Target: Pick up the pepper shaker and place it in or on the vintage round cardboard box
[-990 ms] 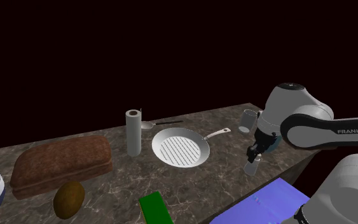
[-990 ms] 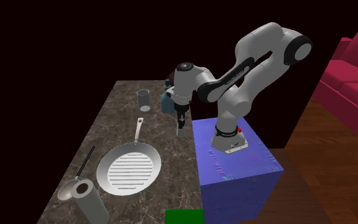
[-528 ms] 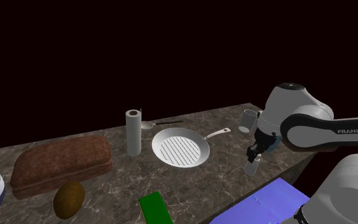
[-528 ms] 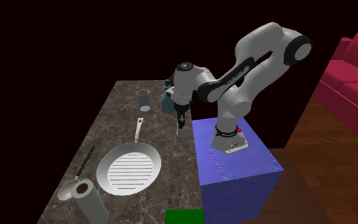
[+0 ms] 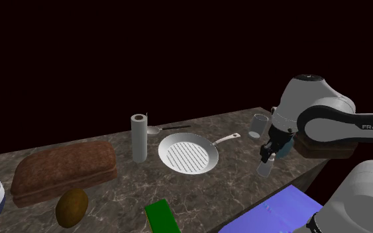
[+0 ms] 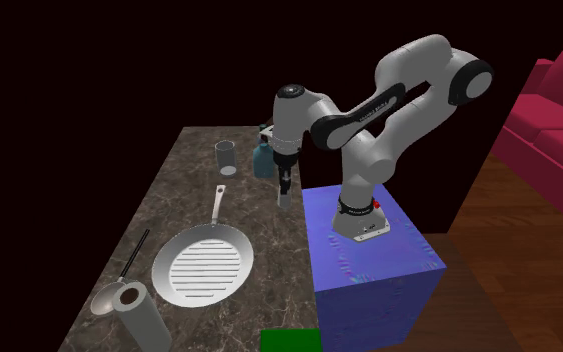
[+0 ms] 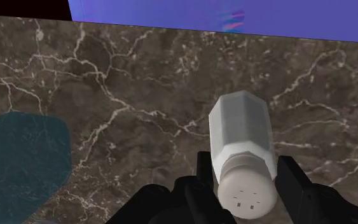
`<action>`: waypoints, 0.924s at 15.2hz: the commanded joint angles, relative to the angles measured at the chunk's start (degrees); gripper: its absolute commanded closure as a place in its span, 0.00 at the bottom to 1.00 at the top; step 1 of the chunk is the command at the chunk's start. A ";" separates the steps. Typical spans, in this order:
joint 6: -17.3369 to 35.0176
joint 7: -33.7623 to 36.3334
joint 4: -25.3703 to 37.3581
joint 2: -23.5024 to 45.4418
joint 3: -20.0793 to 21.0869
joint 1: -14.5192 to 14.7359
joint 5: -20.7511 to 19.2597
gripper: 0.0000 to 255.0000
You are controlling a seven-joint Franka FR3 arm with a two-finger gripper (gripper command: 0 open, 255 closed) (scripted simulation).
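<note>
**Shoulder view.** Claw (image 5: 268,156) points down over the marble counter (image 5: 231,188), closed on the pepper shaker (image 5: 265,165), which is pale and faceted. The shaker hangs upright beneath the claw, its long axis in line with the fingers. Its base looks just clear of the counter, though I cannot be sure. Behind the claw, under the forearm, a brown low shape (image 5: 325,151) lies on the counter. It may be the round box, but too much is hidden to confirm.

**Second exterior view.** Claw (image 6: 284,185) is vertical, with the shaker (image 6: 285,198) straight below it and the blue stand (image 6: 369,270) near on one side. A teal bottle-like object (image 6: 262,160) stands just beside the claw on the other.

**Wrist view.** The fingers (image 7: 204,170) clasp the shaker (image 7: 241,137) from both sides just under its perforated cap. The cap faces the palm and the body runs straight out from the claw (image 7: 247,170). The teal object (image 7: 18,159) lies off to one side, apart from the shaker.

**Judgement.** The grasp looks secure and the carry comes next. If the brown shape is the box, it lies behind the claw, and the vertical shaker would go down base first.
</note>
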 commanded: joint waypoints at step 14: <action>-13.11 -1.38 10.53 -2.61 -0.56 -0.14 -0.05 1.00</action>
